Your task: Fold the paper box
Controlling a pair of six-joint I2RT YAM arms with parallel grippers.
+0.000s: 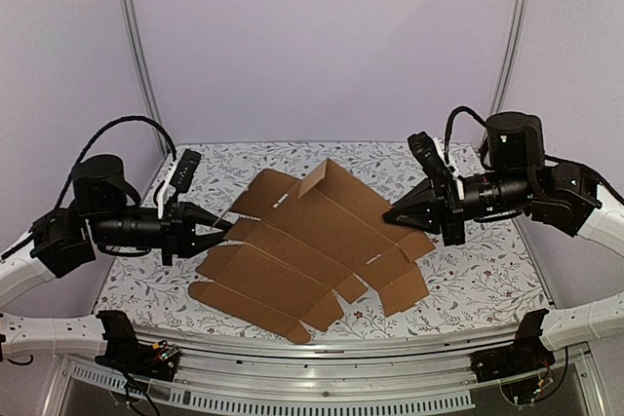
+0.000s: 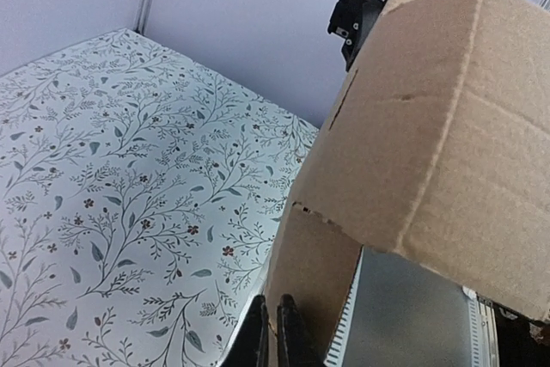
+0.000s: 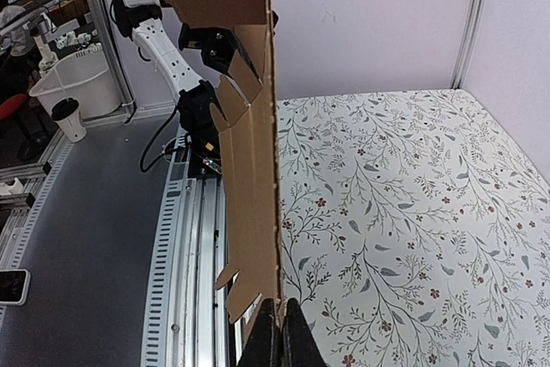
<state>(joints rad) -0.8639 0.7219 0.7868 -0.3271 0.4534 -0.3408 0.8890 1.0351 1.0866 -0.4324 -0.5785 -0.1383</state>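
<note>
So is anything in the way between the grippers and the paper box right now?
Nothing visible is. The left gripper and the right gripper are each shut on an edge of the paper box, on opposite sides of it.

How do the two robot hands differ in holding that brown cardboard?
The left fingers pinch the paper box on its left side, pointing right; the right fingers pinch its right side, pointing left. Seen from the wrists, the sheet bends along a crease by the left fingers but stands edge-on at the right fingers. Both are shut on it.
</note>
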